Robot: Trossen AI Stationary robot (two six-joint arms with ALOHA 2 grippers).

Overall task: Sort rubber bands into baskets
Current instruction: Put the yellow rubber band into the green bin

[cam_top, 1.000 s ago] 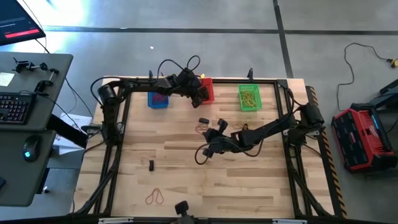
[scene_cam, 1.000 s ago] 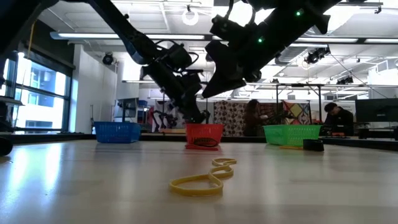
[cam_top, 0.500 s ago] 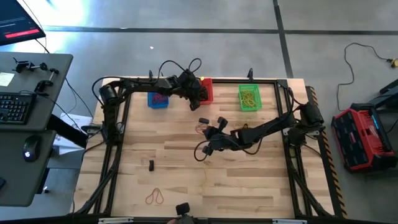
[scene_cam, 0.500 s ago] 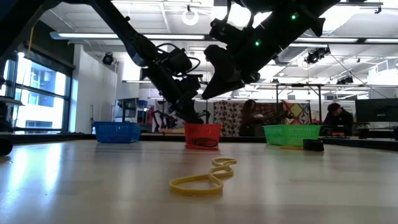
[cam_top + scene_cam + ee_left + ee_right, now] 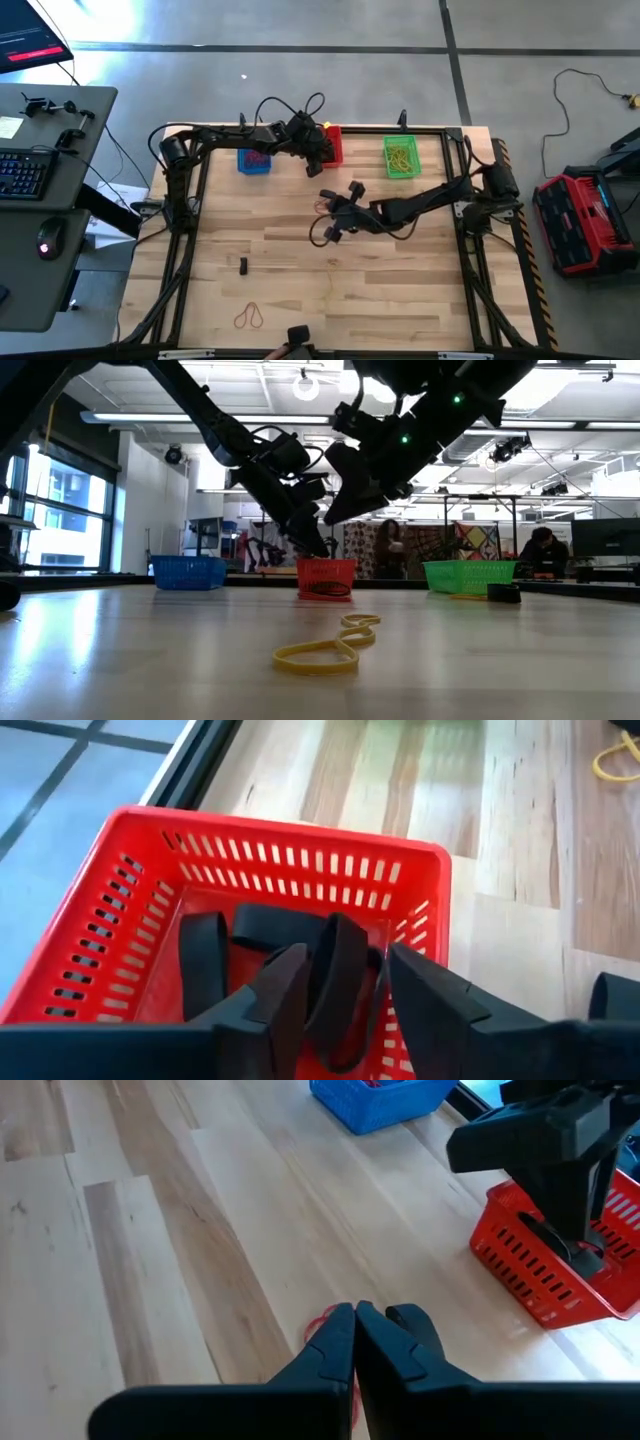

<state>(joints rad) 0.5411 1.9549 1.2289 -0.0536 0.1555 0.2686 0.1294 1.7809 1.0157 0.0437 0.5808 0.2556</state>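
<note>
My left gripper (image 5: 347,960) hangs open over the red basket (image 5: 300,832), which stands at the table's far edge. A thick black rubber band (image 5: 338,982) stands upright between its fingers, and more black bands (image 5: 204,960) lie in the basket. My right gripper (image 5: 354,1312) is shut above the table's middle (image 5: 332,213) and holds nothing. Just beyond its tips a red band (image 5: 320,1326) lies on the wood. The blue basket (image 5: 254,160) holds red bands. The green basket (image 5: 400,157) holds yellow ones. My left gripper comes at the red basket from above, fingers pointing down into it. The black band's loop (image 5: 330,945) stands in the gap close to one finger (image 5: 285,985). Whether that finger touches it, I cannot tell.
A black band (image 5: 243,265) lies on the wood at the near left, and a pair of orange-yellow bands (image 5: 248,317) lies near the front edge. A dark frame (image 5: 300,128) runs round the table. To the left stands a desk with a keyboard (image 5: 25,170).
My right gripper has moved toward the table's far edge, staying shut, and now stands by the red band.
</note>
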